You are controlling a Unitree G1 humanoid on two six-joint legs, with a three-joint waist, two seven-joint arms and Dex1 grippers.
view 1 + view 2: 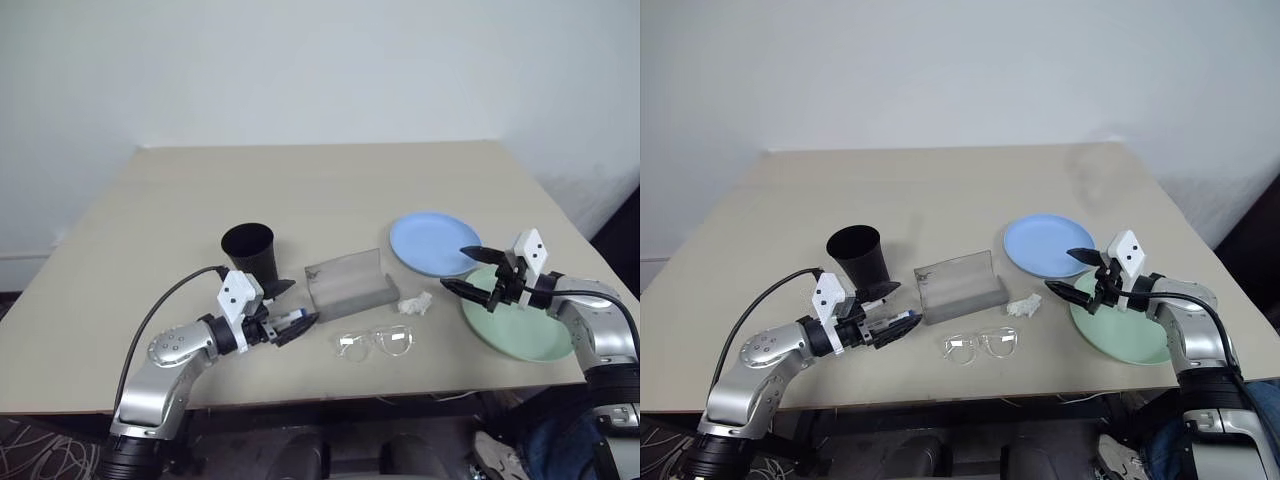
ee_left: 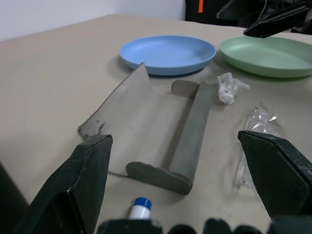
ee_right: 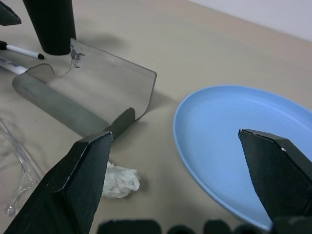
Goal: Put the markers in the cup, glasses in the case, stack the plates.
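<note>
Between the spread left gripper (image 1: 290, 305) fingers, a blue-capped white marker (image 2: 139, 208) lies loose; closing off-centre could flick it away. Right gripper (image 1: 468, 270) also spread, empty.

Markers (image 2: 141, 206) mostly hidden beneath the left tool (image 1: 288, 306); blue plate (image 3: 243, 146) cut off.

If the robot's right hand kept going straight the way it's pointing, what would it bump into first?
Probably the blue plate. The right hand hangs open by the green plate, aiming slightly downward across the blue plate's near edge toward the open grey case. Depth is hard to judge, so it might pass just over that edge and meet the case.
</note>
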